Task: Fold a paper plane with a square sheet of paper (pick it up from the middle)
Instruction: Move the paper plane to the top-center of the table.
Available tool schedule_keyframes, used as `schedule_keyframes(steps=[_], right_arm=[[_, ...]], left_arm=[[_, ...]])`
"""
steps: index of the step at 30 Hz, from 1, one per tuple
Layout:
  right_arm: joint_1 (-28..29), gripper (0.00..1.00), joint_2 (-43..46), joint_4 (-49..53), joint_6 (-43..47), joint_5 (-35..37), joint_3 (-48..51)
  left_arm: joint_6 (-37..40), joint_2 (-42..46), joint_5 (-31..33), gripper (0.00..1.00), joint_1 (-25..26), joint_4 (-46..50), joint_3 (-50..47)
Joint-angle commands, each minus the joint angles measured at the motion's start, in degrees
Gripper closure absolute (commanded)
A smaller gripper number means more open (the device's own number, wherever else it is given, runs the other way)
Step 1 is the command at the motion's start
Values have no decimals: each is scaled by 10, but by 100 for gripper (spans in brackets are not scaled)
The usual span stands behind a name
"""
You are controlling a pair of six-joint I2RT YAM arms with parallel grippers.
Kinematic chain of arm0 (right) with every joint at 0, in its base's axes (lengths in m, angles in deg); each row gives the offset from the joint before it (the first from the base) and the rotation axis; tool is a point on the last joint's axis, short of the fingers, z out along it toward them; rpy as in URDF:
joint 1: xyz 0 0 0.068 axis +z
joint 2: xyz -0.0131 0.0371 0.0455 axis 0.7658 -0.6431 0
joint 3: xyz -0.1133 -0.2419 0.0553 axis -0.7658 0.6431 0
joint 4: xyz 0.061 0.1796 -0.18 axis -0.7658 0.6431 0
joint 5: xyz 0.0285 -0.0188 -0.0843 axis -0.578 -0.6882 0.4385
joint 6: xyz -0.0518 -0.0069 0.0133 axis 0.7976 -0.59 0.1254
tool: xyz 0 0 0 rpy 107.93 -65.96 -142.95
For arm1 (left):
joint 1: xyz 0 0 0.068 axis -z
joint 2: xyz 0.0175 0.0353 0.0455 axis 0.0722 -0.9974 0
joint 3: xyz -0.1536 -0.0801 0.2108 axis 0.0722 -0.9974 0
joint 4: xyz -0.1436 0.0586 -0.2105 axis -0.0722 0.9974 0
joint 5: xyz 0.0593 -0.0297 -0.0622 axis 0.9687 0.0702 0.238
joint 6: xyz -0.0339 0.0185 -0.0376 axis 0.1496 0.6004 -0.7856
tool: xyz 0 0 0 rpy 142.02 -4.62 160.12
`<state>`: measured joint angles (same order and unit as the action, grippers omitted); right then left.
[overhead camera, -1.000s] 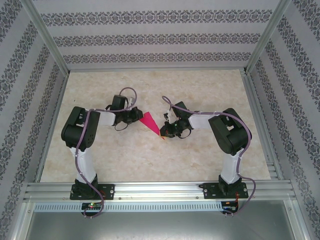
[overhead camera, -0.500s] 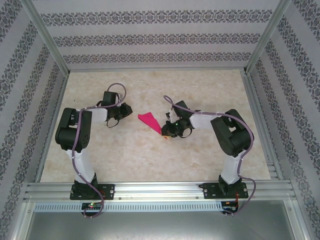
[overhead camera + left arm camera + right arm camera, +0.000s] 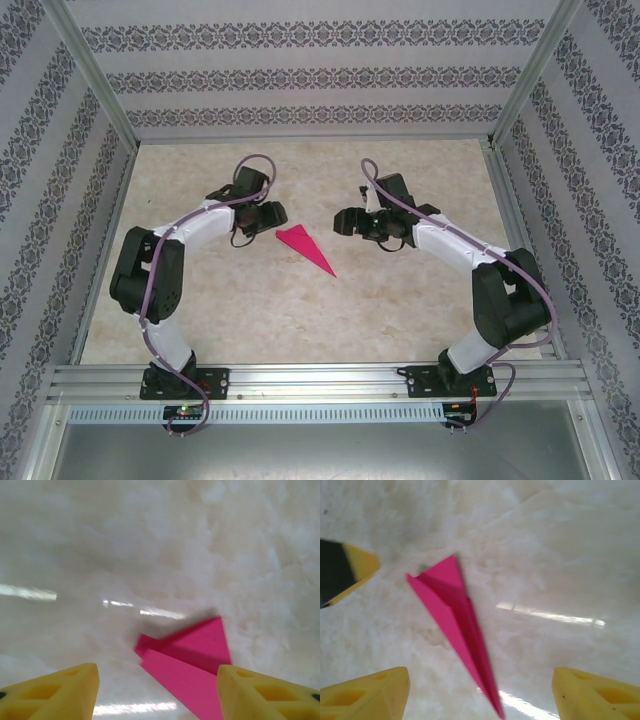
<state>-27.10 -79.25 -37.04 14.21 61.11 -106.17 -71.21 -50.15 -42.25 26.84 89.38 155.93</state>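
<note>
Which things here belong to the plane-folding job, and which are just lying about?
Job: paper plane, lying loose on the table; left gripper and right gripper, both open.
Just there: patterned walls; aluminium frame.

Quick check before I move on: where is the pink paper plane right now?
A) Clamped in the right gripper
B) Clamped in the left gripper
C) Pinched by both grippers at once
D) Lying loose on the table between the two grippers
D: the paper plane lies flat on the table, with the left gripper and the right gripper both open and clear of it on either side.
</note>
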Motion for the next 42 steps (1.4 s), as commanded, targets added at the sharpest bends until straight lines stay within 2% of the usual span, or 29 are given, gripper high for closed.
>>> schedule_keyframes(steps=[1, 8, 14, 19, 24, 28, 33, 42], right_arm=[[-16, 22, 8, -10, 18, 64, 29], [-47, 19, 23, -29, 8, 96, 65], [-57, 19, 35, -29, 1, 98, 73], [-57, 19, 32, -36, -3, 89, 77], [-57, 19, 29, -38, -6, 84, 77], [-57, 19, 28, -39, -7, 84, 77], [-58, 19, 29, -33, -10, 100, 79], [-76, 18, 34, -43, -31, 112, 94]], left_arm=[[-44, -26, 63, 30, 49, 86, 52], [-71, -123, 161, 26, 145, 220, 198], [-63, -191, 193, 31, 181, 297, 279], [-67, -207, 232, 33, 196, 344, 315], [-74, -202, 243, 35, 201, 362, 311], [-78, -190, 234, 37, 201, 346, 292], [-67, -199, 210, 31, 201, 312, 301], [-60, -249, 222, 30, 194, 336, 343]])
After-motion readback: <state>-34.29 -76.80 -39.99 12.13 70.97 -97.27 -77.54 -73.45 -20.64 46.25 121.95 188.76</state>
